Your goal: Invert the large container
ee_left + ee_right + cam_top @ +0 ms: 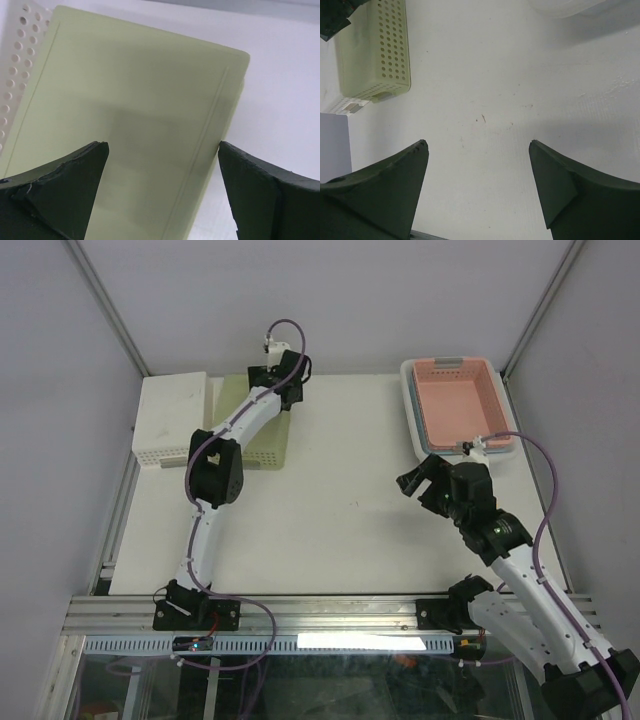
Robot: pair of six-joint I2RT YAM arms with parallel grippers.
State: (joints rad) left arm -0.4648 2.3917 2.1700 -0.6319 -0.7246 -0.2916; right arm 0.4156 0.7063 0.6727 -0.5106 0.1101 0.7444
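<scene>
A pale green container (268,445) lies upside down at the back left of the table, its flat base facing up. In the left wrist view its base (130,100) fills most of the frame. My left gripper (276,380) hovers open just above its far end, and its fingers (162,150) are over the right part of the base without touching it. My right gripper (418,483) is open and empty over bare table at the right (477,145). The right wrist view shows the green container's perforated side (375,50) far off.
A white perforated container (170,418) lies upside down against the green one's left side (20,50). A pink tray (455,400) sits nested in a white-grey tray at the back right. Grey walls and frame posts surround the table.
</scene>
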